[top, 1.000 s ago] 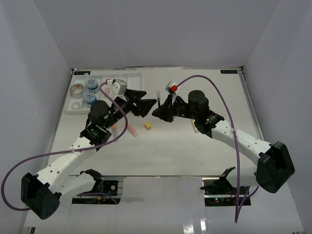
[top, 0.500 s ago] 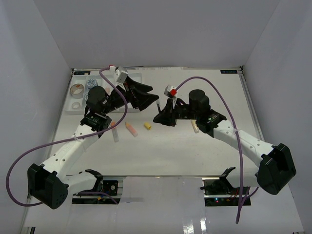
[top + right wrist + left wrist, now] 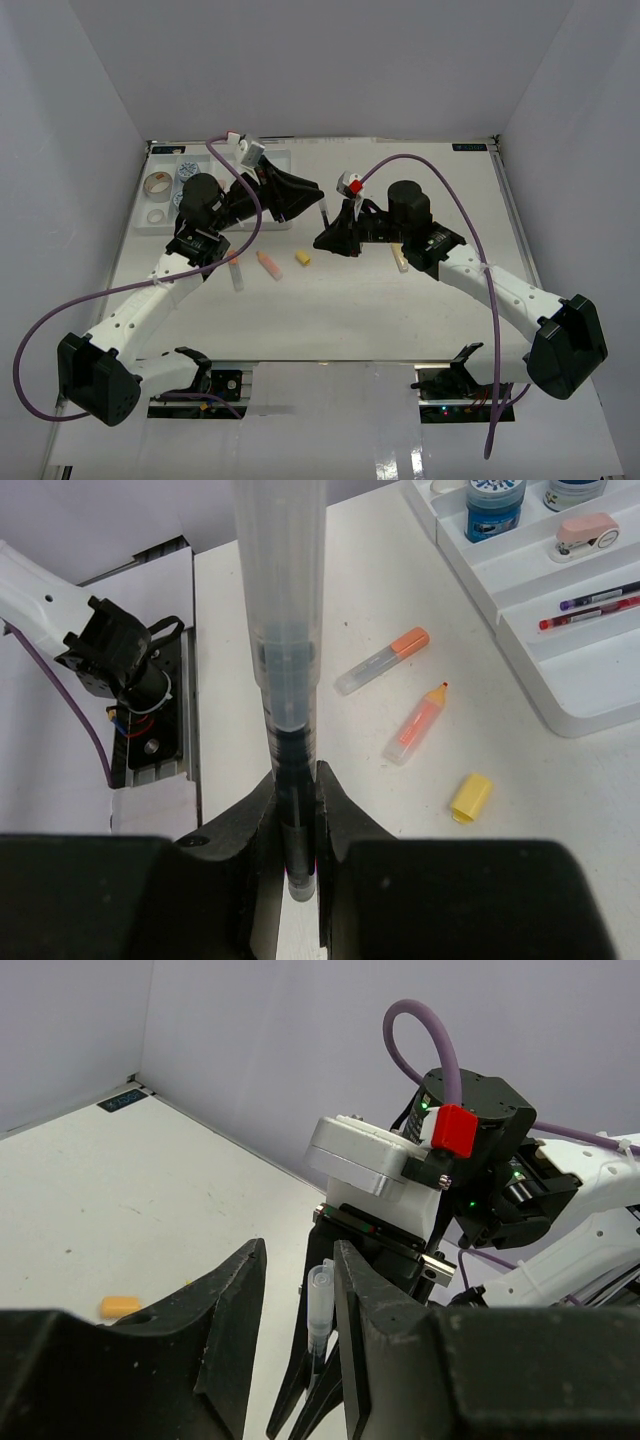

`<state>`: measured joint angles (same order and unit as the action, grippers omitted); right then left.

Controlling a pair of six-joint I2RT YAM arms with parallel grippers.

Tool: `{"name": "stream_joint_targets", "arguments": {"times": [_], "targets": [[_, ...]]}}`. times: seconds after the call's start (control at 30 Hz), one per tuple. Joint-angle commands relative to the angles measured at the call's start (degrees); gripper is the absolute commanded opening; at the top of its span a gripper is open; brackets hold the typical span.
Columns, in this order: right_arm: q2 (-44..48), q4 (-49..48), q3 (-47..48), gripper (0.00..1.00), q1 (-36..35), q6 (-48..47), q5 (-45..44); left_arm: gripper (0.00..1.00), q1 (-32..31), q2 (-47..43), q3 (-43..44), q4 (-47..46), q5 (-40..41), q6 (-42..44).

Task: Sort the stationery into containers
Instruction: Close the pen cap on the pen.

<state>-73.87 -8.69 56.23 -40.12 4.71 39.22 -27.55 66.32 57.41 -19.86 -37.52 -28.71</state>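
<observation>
White tabletop [image 3: 350, 310] between pale lilac walls [image 3: 320, 60] carries a compartmented tray [image 3: 590, 675] far-left.

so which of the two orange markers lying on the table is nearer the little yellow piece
The all-orange marker with the pointed tip; it lies between the yellow piece and the other marker, which has a clear barrel.

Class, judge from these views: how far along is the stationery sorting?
Done: tubs, a pink eraser and two pens lie in the tray. In hand: the right gripper holds a clear pen, the left gripper's jaws straddling its top. Remaining: two orange markers and a yellow piece on the table.
</observation>
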Motion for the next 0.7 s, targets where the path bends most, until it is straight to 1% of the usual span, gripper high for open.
{"name": "stream_joint_targets", "arguments": {"times": [0.0, 0.07, 0.17, 0.2, 0.37, 0.53, 0.63, 0.67], "targets": [[0.1, -1.1, 2.0, 0.08, 0.1, -0.8, 0.9, 0.43, -0.6, 0.0, 2.1, -0.3, -0.5, -0.9], [0.1, -1.1, 2.1, 0.08, 0.1, -0.9, 0.9, 0.41, -0.7, 0.2, 2.3, -0.3, -0.5, -1.1], [0.3, -0.9, 2.1, 0.08, 0.1, -1.1, 0.8, 0.35, -0.8, 0.3, 2.3, 0.8, -0.2, -0.9], [0.4, -0.8, 2.1, 0.08, 0.1, -1.1, 0.8, 0.31, -0.9, 0.3, 2.1, 1.0, 0.0, -0.7], [0.7, -0.7, 1.7, 0.08, 0.1, -1.5, 0.4, 0.22, -1.9, 0.9, 2.2, 4.4, 0.1, -0.1], [0.8, -0.9, 1.7, 0.08, 0.1, -1.5, 0.5, 0.18, -2.0, 0.7, 2.3, 6.7, 0.8, 0.5], [1.2, -1.1, 1.6, 0.08, 0.1, -1.6, 0.3, 0.18, -2.0, 0.0, 2.3, 7.9, 1.5, 0.5], [1.4, -1.2, 1.6, 0.08, 0.1, -1.5, 0.3, 0.22, -2.0, -0.1, 2.2, 8.2, 1.7, 0.4]]}}
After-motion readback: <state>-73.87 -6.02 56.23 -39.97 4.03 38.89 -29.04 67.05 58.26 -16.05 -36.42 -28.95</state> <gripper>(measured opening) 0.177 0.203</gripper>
